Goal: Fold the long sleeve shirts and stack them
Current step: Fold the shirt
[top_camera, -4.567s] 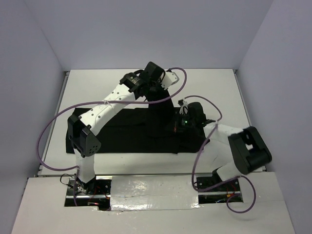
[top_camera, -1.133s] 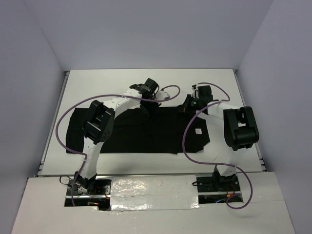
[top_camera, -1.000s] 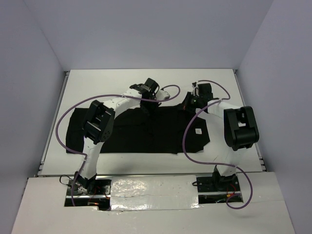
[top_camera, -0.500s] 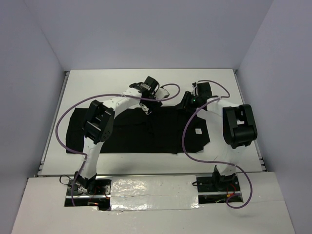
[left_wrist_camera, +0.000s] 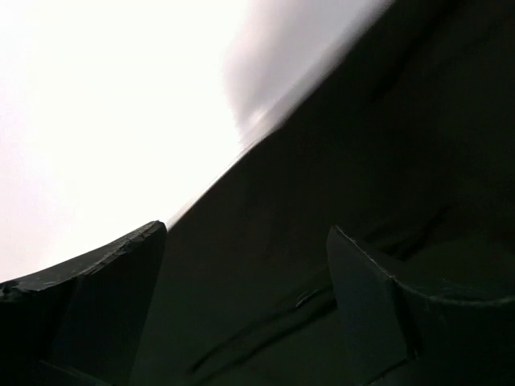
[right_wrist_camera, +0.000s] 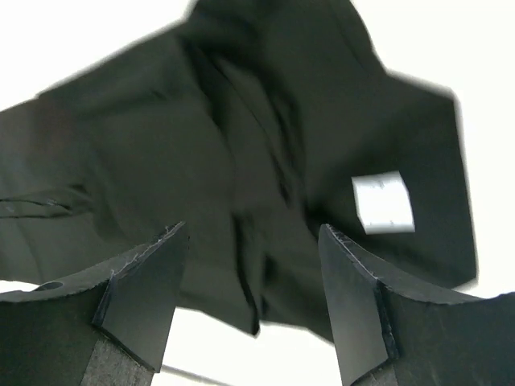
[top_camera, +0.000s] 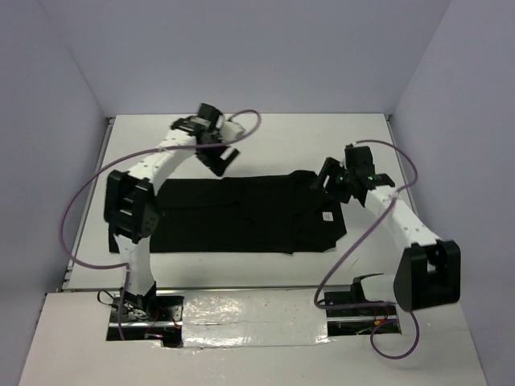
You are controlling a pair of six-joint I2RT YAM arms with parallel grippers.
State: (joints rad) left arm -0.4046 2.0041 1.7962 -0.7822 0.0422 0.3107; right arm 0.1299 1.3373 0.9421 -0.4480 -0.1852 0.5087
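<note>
Shirt [top_camera: 241,213]: black, long-sleeved, lay flat on white table [top_camera: 241,133], spread as a wide band L to R across the middle. Near edge ran approx. parallel to table's near edge. L end reached close to table's left rim, partly hidden behind my left arm. Fabric showed shallow creases, esp. right of centre. Small white square tag [top_camera: 327,215] sat face-up near the right end, clear in right wrist view too.

Left pincer [top_camera: 221,159]: hung over the shirt's far edge, left of centre, w/ bare table just beyond. Left wrist view blurred, but both fingers [left_wrist_camera: 105,322] stood spread w/ nothing between them; only dark cloth and bright table showed below the gap.

Right pincer [top_camera: 326,181]: hung over the shirt's far right corner, just far of the tag. Wrist view: fingers [right_wrist_camera: 141,297] wide apart, gap empty, shirt and tag lying below, not touched as far as I could tell.

Surroundings: purple cable [top_camera: 84,197] looped off left arm over table's left side; a second looped by the right arm. Plain pale walls on three sides.
</note>
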